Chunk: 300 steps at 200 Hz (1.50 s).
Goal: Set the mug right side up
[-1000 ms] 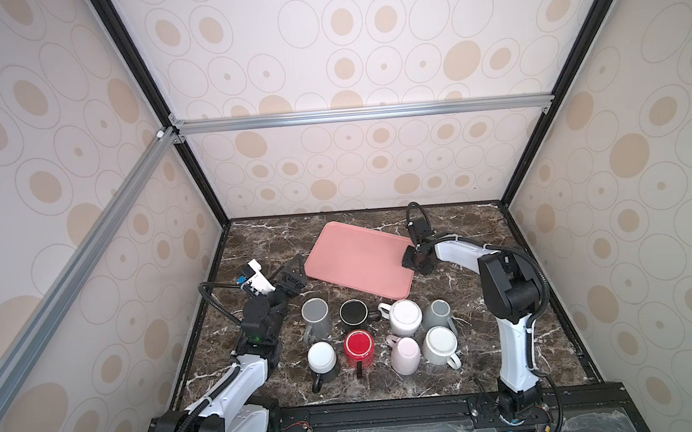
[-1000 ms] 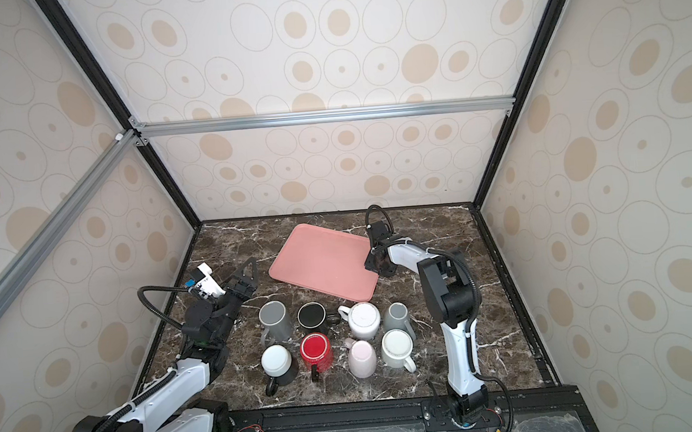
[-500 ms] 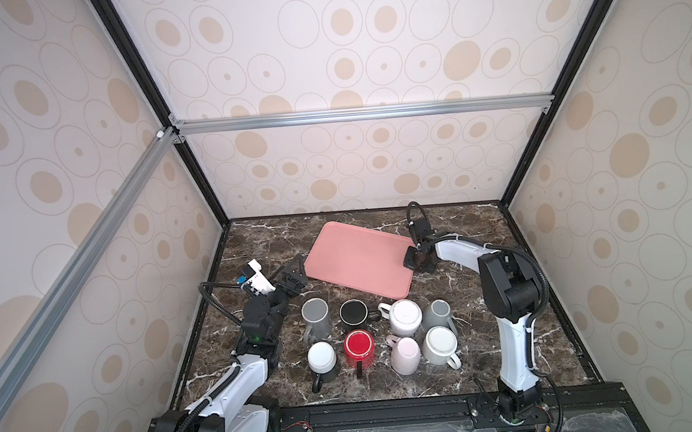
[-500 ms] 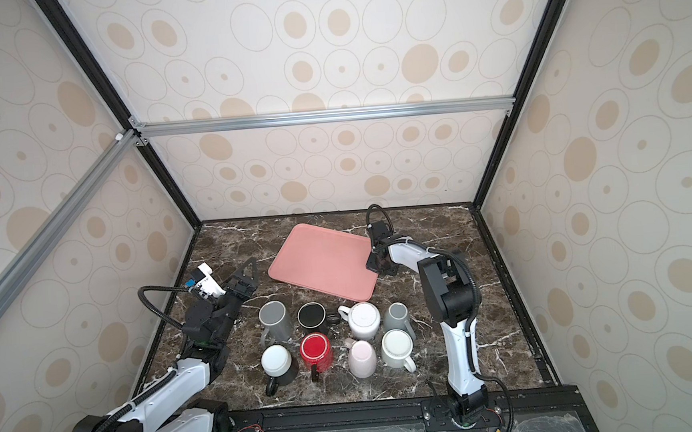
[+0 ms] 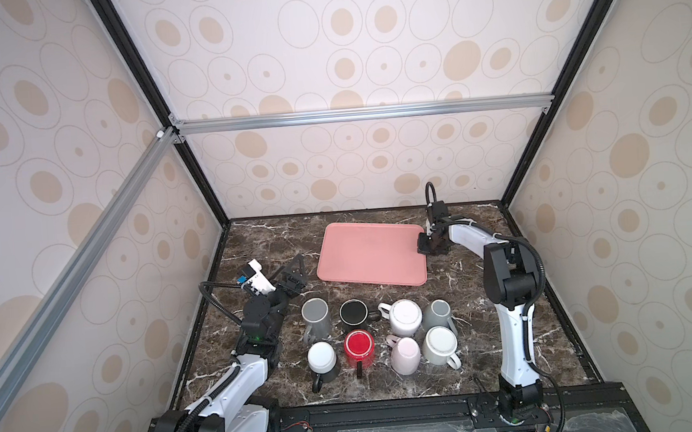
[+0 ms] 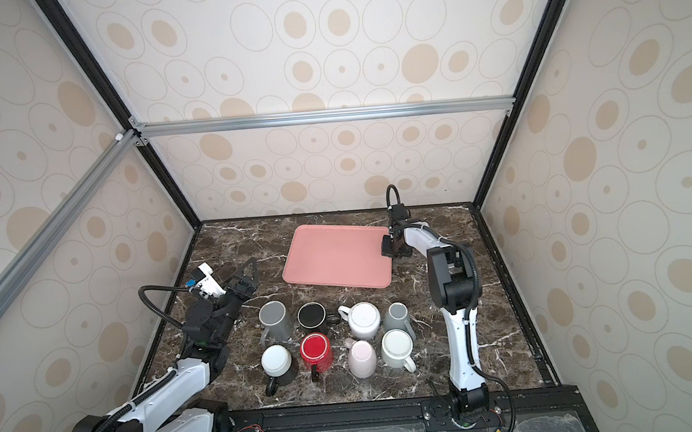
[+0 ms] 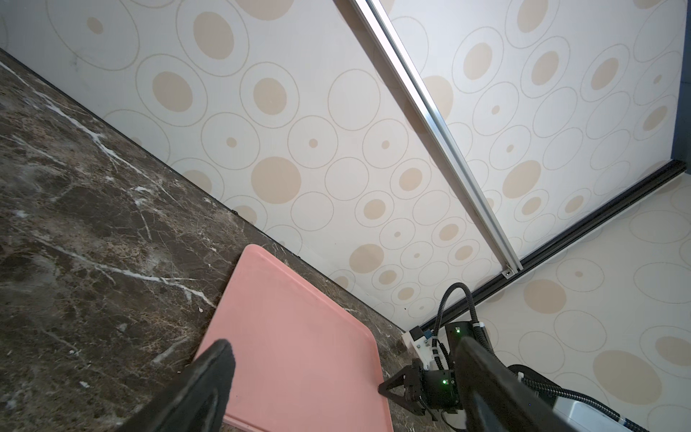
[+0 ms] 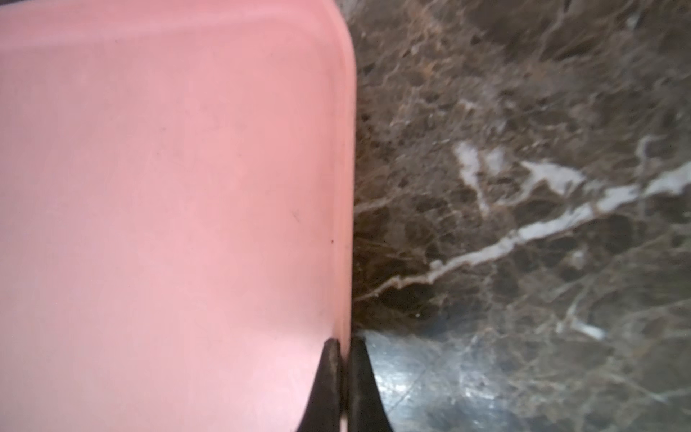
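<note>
Several mugs stand in two rows at the front of the marble table, among them a grey mug (image 5: 315,316), a black mug (image 5: 353,312), a white mug (image 5: 404,316), a red mug (image 5: 359,346) and a pale pink mug (image 5: 405,354). From above I cannot tell which stand mouth down. My left gripper (image 5: 294,272) (image 6: 246,276) (image 7: 344,359) hovers open behind and left of the mugs, holding nothing. My right gripper (image 5: 423,248) (image 6: 387,248) (image 8: 343,342) is far from the mugs, shut on the right rim of the pink tray (image 8: 346,224).
The pink tray (image 5: 370,257) (image 6: 334,255) (image 7: 291,336) lies flat at the back middle of the table (image 5: 461,284), bare of objects. Patterned walls enclose the table on three sides. A black frame rail (image 5: 391,407) runs along the front edge.
The right gripper's jaws have closed onto the tray's right rim. The left arm and the mugs have not moved.
</note>
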{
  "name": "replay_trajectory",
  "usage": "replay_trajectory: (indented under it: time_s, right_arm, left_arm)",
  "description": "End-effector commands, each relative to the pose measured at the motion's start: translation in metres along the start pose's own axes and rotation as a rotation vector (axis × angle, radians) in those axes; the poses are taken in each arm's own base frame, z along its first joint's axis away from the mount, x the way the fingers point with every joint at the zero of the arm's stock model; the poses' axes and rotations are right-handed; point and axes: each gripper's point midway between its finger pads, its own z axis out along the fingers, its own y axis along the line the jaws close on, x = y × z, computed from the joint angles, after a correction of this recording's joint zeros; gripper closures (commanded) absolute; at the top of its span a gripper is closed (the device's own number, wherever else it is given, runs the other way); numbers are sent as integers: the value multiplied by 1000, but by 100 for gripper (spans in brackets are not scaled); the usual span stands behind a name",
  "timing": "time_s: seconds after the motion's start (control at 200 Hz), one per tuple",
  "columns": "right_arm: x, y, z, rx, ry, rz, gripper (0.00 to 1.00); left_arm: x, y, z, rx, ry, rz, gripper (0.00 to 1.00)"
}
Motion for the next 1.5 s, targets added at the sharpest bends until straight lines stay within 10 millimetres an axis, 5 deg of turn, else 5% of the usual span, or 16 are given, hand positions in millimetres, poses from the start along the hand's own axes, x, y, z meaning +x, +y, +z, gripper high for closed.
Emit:
replay_trajectory:
  time_s: [0.0,0.6,0.725,0.78,0.93,1.17,1.34,1.495]
  right_arm:
    - [6,6,-8,-58,53,-130,100]
    - [24,-4,-2,-55,110,-95,100]
    - [23,-5,-4,-39,108,-80,60]
    - [21,-5,-9,-36,94,-76,50]
    - [4,-2,-43,-26,-23,-51,41]
    - [2,12,-134,10,-299,-57,40]
    - [30,34,-185,-22,-482,-47,40]
    - [83,41,-195,-158,-424,-72,40]
  left_arm:
    - [-12,-20,4,48,-22,12,8]
    - [-7,-22,6,46,-5,25,8]
    - [-8,-22,7,44,-3,25,8]
    - [-8,-23,7,44,-2,27,7]
    - [-9,-26,7,47,-1,31,6]
    - [-16,-37,4,71,-18,32,5]
    - [-19,-41,4,83,-25,31,1]
    - [-13,-40,7,82,1,-12,1]
